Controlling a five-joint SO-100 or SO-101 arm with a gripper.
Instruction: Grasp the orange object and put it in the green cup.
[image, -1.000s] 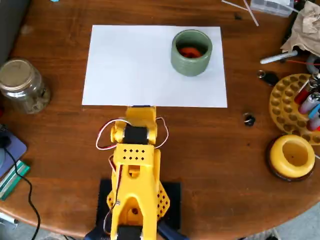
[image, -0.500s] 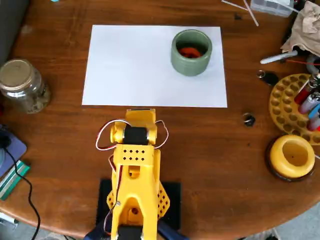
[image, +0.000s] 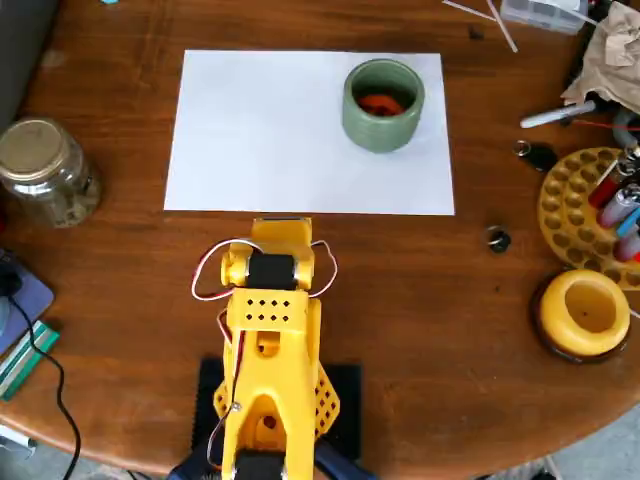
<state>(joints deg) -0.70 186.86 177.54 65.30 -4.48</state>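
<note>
One small bright orange plastic piece (image: 378, 102) lies inside the squat sage-green cup (image: 383, 128), showing against the cup's dark inside; the cup stands upright on the far right part of a white sheet of paper (image: 270, 140) in the overhead view. The yellow plastic robot arm (image: 268, 340) is folded back at the near edge of the round brown wooden bench (image: 430, 290), its foremost part ending just short of the paper's near edge, well apart from the cup and to the left of it. The claw itself is hidden under the folded arm, so I cannot tell how far open it is or whether it grips anything. No brand, label or writing can be read anywhere in the view. The paper around the cup is bare to the left and near side, while the cup sits close to the paper's far and right edges. Bare wood runs between the paper and the clutter at the right, where a yellow round holder with a hollow middle (image: 584, 312) and a yellow round rack with holes and pens (image: 580, 205) sit near the bench's right rim. A glass jar with a metal lid (image: 45, 170) stands at the left, beside the paper's left edge but apart from it.
</note>
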